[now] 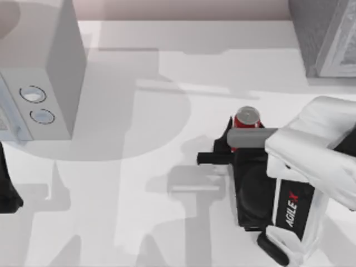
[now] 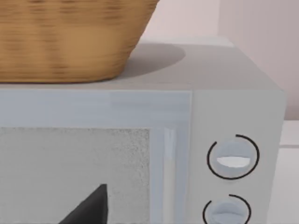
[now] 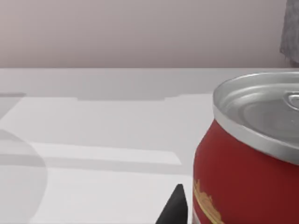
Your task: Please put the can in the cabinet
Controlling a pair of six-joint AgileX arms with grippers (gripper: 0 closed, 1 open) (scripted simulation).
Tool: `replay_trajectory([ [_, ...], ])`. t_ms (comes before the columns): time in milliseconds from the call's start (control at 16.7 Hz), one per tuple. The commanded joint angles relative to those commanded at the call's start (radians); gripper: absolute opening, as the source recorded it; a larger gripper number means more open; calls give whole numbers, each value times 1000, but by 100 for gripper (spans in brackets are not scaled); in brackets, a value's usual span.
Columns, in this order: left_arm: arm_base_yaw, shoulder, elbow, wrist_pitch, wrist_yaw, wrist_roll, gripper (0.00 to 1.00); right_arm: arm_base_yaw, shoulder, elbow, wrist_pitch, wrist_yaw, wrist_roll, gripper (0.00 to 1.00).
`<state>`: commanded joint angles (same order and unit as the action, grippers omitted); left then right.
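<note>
Red can (image 1: 247,119) w/ silver top stands upright on the white table (image 1: 139,211), right of centre in the top view. Right gripper (image 1: 236,146) sits at the can: its dark fingers reach in from the near side, one dark finger tip (image 1: 207,158) poking out toward the left, and a grey bar crosses in front of the can's body. Can't tell from above whether the fingers are clenched on the can or just beside it. Right wrist view has the can (image 3: 247,163) very close, silver lid w/ pull tab, yellow marking on the red wall, and a dark finger tip (image 3: 174,207) just beside the can's wall; contact there is not clear either. White AgileX arm (image 1: 311,167) comes in from the table's right side.

Cabinet (image 1: 325,33), dark grey speckled w/ paler front panel, is at the far right corner, well apart from the can; a grey sliver of it shows at the edge of the right wrist view (image 3: 290,32).

Pale grey box w/ two round dials (image 1: 41,72) is at the far left of the table. Left arm is parked at the left edge, a dark part (image 1: 8,189) showing near the box. Left wrist view faces that box (image 2: 233,121): dials (image 2: 232,156) on its front, a wicker basket (image 2: 70,37) resting on top, and a dark finger tip (image 2: 91,207) of the left gripper low in front of the door. Left fingers' state: can't tell.
</note>
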<state>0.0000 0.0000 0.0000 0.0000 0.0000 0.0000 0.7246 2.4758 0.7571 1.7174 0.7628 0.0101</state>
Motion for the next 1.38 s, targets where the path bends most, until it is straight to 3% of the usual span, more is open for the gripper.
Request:
replay_trajectory([
  [420, 0, 0, 0, 0, 0, 0, 100, 1, -9, -1, -9, -1, 2, 0],
  [1380, 0, 0, 0, 0, 0, 0, 100, 1, -382, -26, -361, -9, 5, 0],
])
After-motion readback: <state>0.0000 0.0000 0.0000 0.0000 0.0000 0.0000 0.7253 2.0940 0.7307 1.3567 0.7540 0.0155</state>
